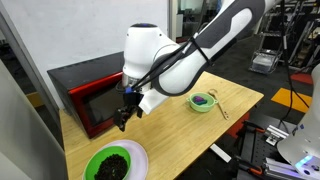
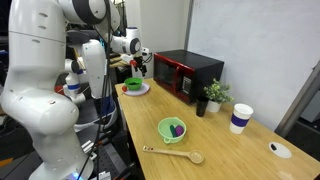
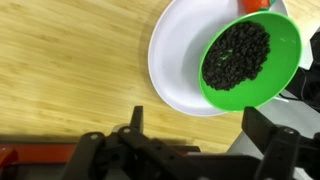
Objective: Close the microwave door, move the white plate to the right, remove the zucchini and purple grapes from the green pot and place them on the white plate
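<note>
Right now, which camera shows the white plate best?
The wrist view: the white plate appears large from close above, a green bowl sitting on it. Both exterior views show the plate smaller: cut off at the frame's bottom, or tiny and far away.

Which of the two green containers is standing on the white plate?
The bright green bowl with dark contents sits on the white plate; the pale green pot holding purple grapes stands directly on the wooden table.

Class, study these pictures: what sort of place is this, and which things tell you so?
Probably a robotics lab: a white robot arm reaches over a wooden table, with cluttered equipment behind.
</note>
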Action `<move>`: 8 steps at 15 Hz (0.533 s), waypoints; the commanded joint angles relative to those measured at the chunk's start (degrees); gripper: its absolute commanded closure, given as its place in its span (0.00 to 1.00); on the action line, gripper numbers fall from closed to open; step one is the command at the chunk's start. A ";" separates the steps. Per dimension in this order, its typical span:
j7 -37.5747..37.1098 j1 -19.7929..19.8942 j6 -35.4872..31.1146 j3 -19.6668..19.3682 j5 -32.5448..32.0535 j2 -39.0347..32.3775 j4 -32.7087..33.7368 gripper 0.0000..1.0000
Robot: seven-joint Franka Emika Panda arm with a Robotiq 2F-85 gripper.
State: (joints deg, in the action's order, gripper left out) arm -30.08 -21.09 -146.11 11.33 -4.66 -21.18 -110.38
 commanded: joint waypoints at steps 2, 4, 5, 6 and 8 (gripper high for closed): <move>3.65 0.53 0.48 -0.10 4.45 -0.16 -3.12 0.00; 3.62 0.60 1.02 -0.36 4.98 -0.01 -3.88 0.00; 3.59 0.59 1.06 -0.44 5.14 0.07 -4.44 0.00; 3.63 0.64 1.36 -0.52 5.22 0.09 -4.69 0.00; 3.56 0.72 1.54 -0.61 5.30 0.00 -5.42 0.00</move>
State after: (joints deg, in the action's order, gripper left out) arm -28.78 -20.86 -145.71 10.89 -1.27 -21.97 -114.15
